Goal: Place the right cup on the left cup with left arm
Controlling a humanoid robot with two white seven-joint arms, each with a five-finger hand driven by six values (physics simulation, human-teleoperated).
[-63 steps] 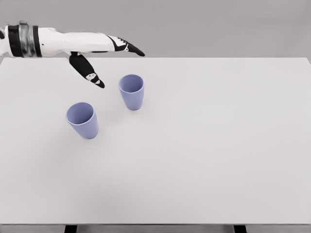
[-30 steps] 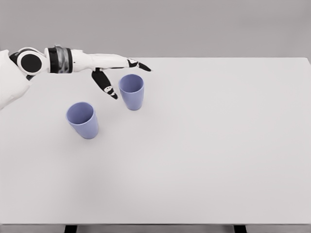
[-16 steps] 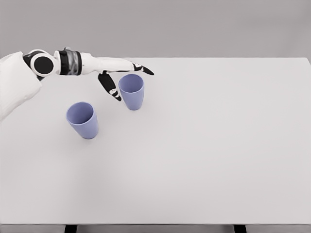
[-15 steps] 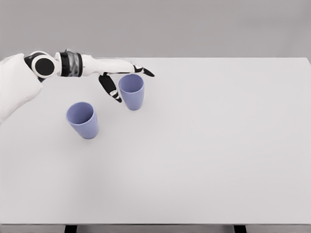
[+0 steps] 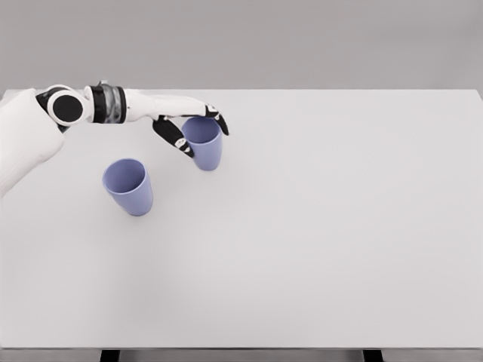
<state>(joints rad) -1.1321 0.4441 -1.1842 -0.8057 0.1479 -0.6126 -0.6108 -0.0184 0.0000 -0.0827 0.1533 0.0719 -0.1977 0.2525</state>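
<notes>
Two lilac cups stand upright on the white table (image 5: pixel 317 226). The left cup (image 5: pixel 128 187) is alone, nearer the front. The right cup (image 5: pixel 208 154) stands a little behind it and to its right. My left hand (image 5: pixel 205 140) reaches in from the left at the height of the right cup's rim. Its black-tipped fingers (image 5: pixel 219 121) curl round the far side of the rim, and the thumb (image 5: pixel 181 142) presses on the near left wall. The cup still rests on the table. The right arm is out of view.
The left forearm (image 5: pixel 113 105) and its white upper part (image 5: pixel 23 143) hang over the table's back left corner, behind the left cup. Grey wall behind the table.
The left hand came down and to the right from the back left. Its fingers, stretched past the cup half a second ago, have now curled round the right cup. Neither cup has moved.
</notes>
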